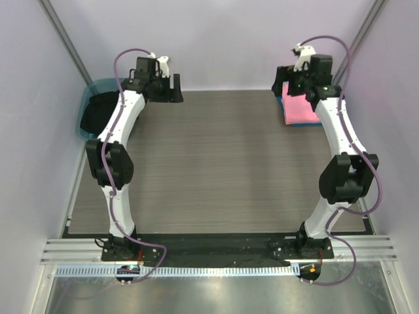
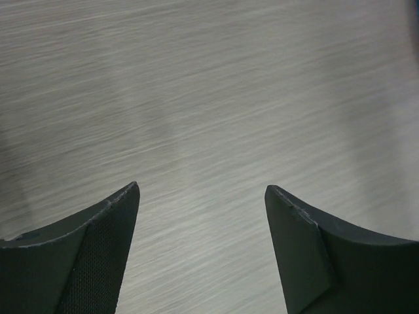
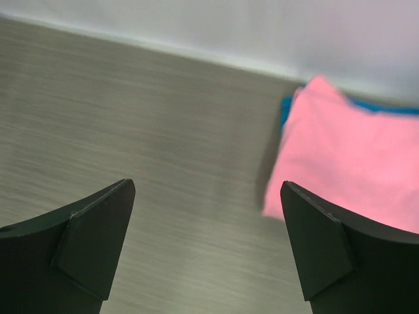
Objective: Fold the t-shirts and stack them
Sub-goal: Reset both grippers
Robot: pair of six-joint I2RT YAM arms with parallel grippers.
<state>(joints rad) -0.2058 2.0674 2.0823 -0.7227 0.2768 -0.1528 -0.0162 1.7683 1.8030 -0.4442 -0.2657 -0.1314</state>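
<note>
Pink t-shirt (image 3: 347, 176) lies folded on the blue t-shirt (image 3: 393, 108) at the tabletop's (image 1: 222, 163) far right corner — we judge stacking complete. Left gripper (image 2: 201, 190) and right gripper (image 3: 206, 185) gape empty; next, retract clear.

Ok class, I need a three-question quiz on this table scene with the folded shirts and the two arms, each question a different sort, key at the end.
1. True or false: the pink t-shirt lies on top of the blue t-shirt.
2. Multiple choice: the right tool is A) shut on the pink t-shirt, B) open and empty, C) shut on nothing.
3. Fill in: the teal tub stands at the far ___ side of the table.
Key: 1 true; 2 B; 3 left.
</note>
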